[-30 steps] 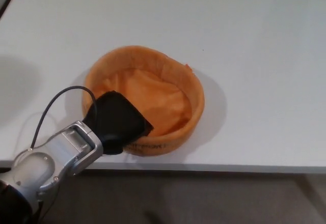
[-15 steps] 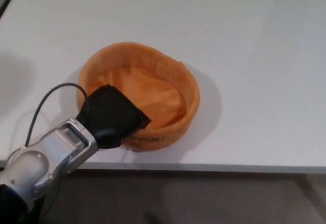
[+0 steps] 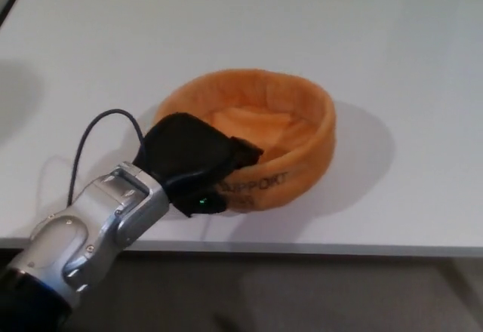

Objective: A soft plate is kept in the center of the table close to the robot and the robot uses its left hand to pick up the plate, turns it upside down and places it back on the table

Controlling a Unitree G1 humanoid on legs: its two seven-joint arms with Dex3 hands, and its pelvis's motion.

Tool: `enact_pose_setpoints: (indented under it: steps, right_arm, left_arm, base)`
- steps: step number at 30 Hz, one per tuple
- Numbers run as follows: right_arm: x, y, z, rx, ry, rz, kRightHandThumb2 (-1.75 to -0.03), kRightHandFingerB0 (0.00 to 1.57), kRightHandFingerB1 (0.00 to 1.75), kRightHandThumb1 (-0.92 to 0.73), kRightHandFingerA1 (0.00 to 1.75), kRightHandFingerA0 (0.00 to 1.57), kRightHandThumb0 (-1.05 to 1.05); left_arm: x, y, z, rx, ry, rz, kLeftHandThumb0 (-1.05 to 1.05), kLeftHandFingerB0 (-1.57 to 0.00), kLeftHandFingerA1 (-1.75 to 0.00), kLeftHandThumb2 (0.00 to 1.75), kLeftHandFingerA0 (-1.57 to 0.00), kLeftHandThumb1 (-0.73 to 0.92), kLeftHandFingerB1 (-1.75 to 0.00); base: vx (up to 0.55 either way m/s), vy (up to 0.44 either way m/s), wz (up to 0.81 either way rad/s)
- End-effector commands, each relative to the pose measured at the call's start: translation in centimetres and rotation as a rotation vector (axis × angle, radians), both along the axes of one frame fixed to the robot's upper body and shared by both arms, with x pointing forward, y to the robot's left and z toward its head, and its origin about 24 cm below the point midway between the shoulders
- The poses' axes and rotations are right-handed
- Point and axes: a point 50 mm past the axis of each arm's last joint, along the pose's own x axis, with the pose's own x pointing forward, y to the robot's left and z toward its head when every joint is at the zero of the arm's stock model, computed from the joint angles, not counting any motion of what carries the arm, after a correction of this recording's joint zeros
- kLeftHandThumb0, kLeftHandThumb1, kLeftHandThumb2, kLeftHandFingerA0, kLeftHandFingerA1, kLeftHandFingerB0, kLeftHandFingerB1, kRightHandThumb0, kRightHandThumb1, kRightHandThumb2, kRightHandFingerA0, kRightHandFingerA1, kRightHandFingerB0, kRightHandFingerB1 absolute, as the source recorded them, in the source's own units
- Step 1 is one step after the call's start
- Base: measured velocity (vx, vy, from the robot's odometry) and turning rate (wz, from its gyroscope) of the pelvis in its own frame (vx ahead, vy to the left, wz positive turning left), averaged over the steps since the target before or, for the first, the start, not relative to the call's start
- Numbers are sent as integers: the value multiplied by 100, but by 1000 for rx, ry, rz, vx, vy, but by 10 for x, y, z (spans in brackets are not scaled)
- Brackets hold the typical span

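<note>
The left hand [image 3: 192,167] was seen closed on the near-left rim of the soft plate [image 3: 290,132], its black fingers hooked over the wall with one tip reaching inside, and a small green light was visible on its underside. Behind it, a silver forearm [image 3: 90,234] and a thin black cable [image 3: 98,132] were shown coming in from the lower left. The plate, an orange padded bowl-like thing with printed lettering on its outer wall, was held tilted, its near side raised, near the front edge of the white table [image 3: 392,38]. It was judged to be light, limp and easily deformed, not fragile; the rim was taken as the best hold, since the thick wall could be pinched without slipping. The right hand was not in view
</note>
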Motion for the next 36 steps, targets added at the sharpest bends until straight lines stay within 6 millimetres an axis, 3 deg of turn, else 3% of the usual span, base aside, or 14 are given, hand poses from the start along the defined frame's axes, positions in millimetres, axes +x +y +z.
enact_pose_setpoints:
  steps: [1, 5, 9, 10, 12, 15, 17, 21, 25, 26, 28, 29, 30, 36]
  right_arm:
    - [3, -3, 2, -44, 22, -12, -67, 34, 31, -87, 50, 60, -59]
    - [4, -3, 3, -53, 16, 2, -67, 33, 31, -89, 51, 59, -58]
    - [4, -4, 3, -59, 24, -3, -67, 34, 31, -89, 50, 61, -58]
    - [4, -4, 3, -58, 24, -2, -67, 34, 31, -89, 50, 61, -57]
    - [5, -5, 3, -62, 26, 2, -67, 35, 31, -89, 51, 61, -58]
    - [5, -6, 3, -66, 31, 7, -67, 34, 31, -89, 50, 61, -59]
    - [5, -6, 4, -70, 23, 12, -67, 34, 31, -89, 49, 62, -58]
    - [5, -6, 5, -62, 33, 11, -67, 34, 31, -89, 50, 63, -57]
    - [5, -5, 4, -62, 30, 12, -67, 34, 31, -88, 50, 63, -57]
    - [4, -5, 4, -70, 31, 13, -67, 34, 31, -89, 49, 62, -58]
    - [5, -6, 5, -74, 29, 12, -67, 34, 31, -89, 50, 62, -59]
    - [5, -6, 4, -75, 29, 12, -68, 34, 31, -89, 49, 62, -58]
    - [7, -6, 5, -77, 28, 11, -67, 34, 31, -89, 48, 62, -59]
    - [7, -4, 5, -72, 14, 15, -67, 35, 32, -89, 52, 65, -58]
  left_arm:
    - [-1, 1, 6, -1013, 875, 48, -26, -71, -175, 58, -91, 62, -175]
    - [-1, -3, 5, -1286, 1006, 37, -30, -74, -175, 60, -96, 61, -175]
    - [0, -3, 21, -1691, 1068, -35, -33, -76, -175, 61, -101, 60, -175]
    - [1, -3, 23, -1737, 1068, -46, -34, -77, -175, 61, -102, 59, -165]
    - [1, -2, 29, -1879, 1070, -84, -31, -75, -175, 60, -101, 57, -167]
    - [4, 8, 48, -2170, 931, -220, -31, -73, -175, 62, -97, 64, -175]
    - [6, 14, 51, -2227, 895, -238, -34, -71, -175, 62, -98, 68, -175]
    - [12, 43, 51, -2676, 765, -211, -34, -69, -175, 59, -98, 66, -175]
    - [12, 61, 37, -2808, 632, -98, -36, -65, -175, 61, -97, 68, -175]
    - [11, 64, 33, -2832, 611, -68, -49, -96, -148, 89, -122, 53, -134]
    - [11, 69, 26, -2846, 586, -29, -51, -96, -149, 90, -123, 55, -135]
    - [11, 71, 23, -2862, 559, 12, -35, -66, -175, 61, -100, 72, -175]
    - [11, 74, 18, -2888, 543, 48, -49, -97, -149, 89, -123, 54, -135]
    - [7, 88, -10, -2989, 458, 324, -46, -101, -148, 89, -125, 52, -136]
  base:
    - [0, 0, 0]
    - [0, 0, 0]
    - [0, 0, 0]
    - [0, 0, 0]
    - [0, 0, 0]
    - [0, 0, 0]
    - [0, 0, 0]
    - [0, 0, 0]
    - [0, 0, 0]
    - [0, 0, 0]
    - [0, 0, 0]
    - [0, 0, 0]
    - [0, 0, 0]
    - [0, 0, 0]
